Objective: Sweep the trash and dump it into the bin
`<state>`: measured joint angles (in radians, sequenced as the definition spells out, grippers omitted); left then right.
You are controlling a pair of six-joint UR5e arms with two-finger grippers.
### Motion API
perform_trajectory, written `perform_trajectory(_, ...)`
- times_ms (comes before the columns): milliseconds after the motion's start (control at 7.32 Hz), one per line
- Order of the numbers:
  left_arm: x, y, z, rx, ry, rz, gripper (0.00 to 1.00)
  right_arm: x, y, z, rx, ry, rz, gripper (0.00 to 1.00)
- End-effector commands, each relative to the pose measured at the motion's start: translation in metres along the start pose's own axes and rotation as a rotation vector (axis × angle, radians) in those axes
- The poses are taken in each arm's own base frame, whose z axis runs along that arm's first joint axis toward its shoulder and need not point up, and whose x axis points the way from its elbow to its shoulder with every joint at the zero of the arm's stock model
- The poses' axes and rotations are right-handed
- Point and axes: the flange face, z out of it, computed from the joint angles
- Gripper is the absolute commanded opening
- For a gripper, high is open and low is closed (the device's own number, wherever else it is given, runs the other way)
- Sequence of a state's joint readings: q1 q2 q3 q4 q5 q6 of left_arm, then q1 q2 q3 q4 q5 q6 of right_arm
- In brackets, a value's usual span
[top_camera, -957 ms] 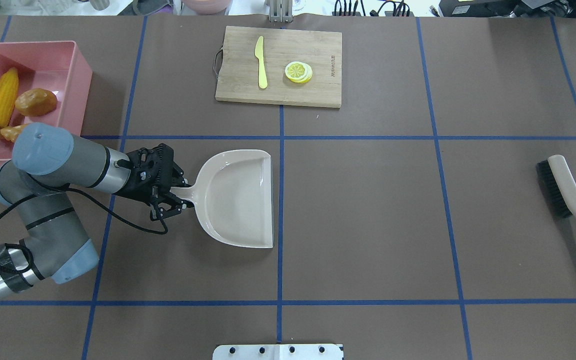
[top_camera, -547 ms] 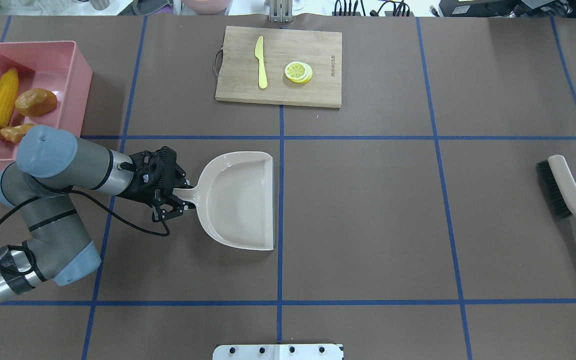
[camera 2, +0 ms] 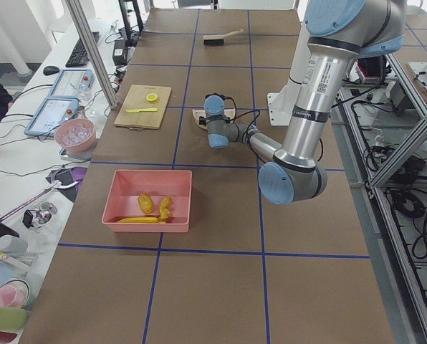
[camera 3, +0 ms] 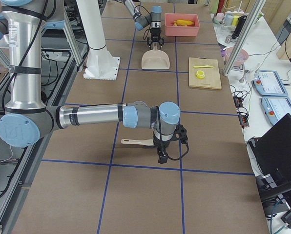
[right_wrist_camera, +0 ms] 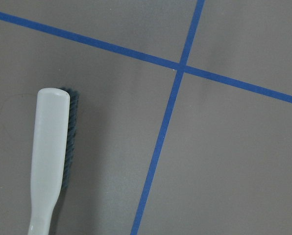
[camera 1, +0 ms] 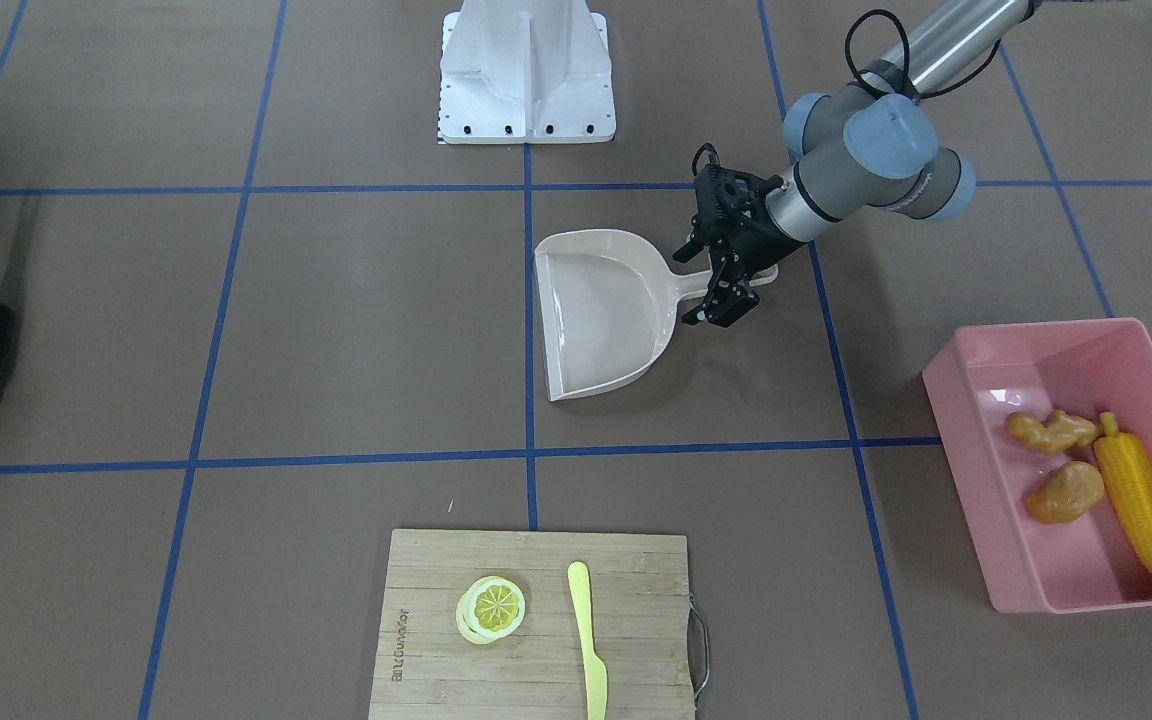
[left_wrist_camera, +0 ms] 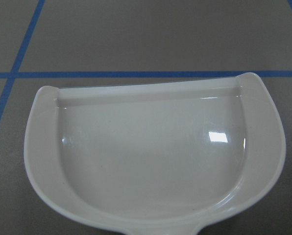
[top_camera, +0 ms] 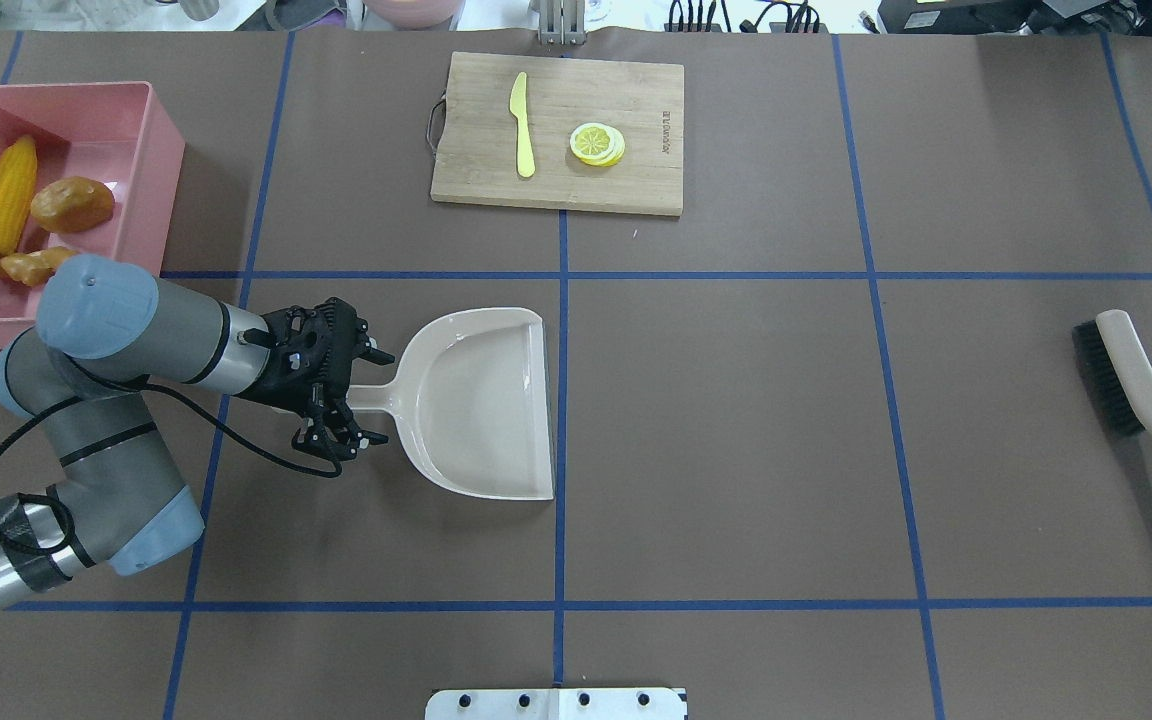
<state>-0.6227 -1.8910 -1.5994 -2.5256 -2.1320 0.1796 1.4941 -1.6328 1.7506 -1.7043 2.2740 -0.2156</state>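
Trash all in the bin (top_camera: 168, 170) at the far left of the table (top_camera: 736, 450): corn (top_camera: 1, 205), potato (top_camera: 73, 203) and ginger (top_camera: 31, 264) lie together on its floor. The dump looks done.

Dustpan (top_camera: 481, 400) lies flat near the table centre, empty, with its mouth facing the robot's right, toward the brush (top_camera: 1101, 375). Left gripper (top_camera: 381, 398) sits at the handle (top_camera: 368, 397). Its jaws are spread apart, one on each side of the handle and not clamping it. This reads as the pan set down and let go.

Brush lies well apart at the table's right side, bristles to the side. Right gripper (camera 3: 161, 155) hangs high above the table, off to the side of the brush. It shows only in the side view, with its jaws wide open. The wrist view shows only brush and table.

Lemon (top_camera: 597, 143) and knife (top_camera: 523, 125) sit on the board (top_camera: 636, 180) at the far edge. They aren't trash, so they're likely meant to stay there.
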Motion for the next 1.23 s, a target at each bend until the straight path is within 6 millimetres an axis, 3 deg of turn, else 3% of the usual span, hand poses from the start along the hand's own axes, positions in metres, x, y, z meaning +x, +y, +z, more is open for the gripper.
perform_trajectory(0,0.016,-0.01,-0.036,0.02,-0.005,0.007,0.98,0.0,0.0,0.0,0.0,0.001,-0.001,1.0)
perform_trajectory(137,0.023,-0.01,-0.062,-0.008,-0.015,-0.017,0.98,0.0,0.0,0.0,0.0,-0.001,0.001,1.0)
perform_trajectory(547,-0.054,0.028,-0.136,-0.143,-0.201,-0.328,0.98,0.001,0.002,0.002,-0.004,-0.002,0.005,1.0)
perform_trajectory(820,-0.101,0.069,-0.192,-0.245,-0.385,-0.509,0.98,0.003,0.006,0.005,-0.012,-0.004,0.012,1.0)
perform_trajectory(957,-0.114,0.105,-0.223,-0.316,-0.474,-0.598,0.98,0.003,0.006,0.005,-0.012,-0.004,0.012,1.0)
perform_trajectory(1094,-0.124,0.146,-0.266,-0.384,-0.542,-0.75,0.98,0.003,0.006,0.005,-0.013,-0.004,0.011,1.0)
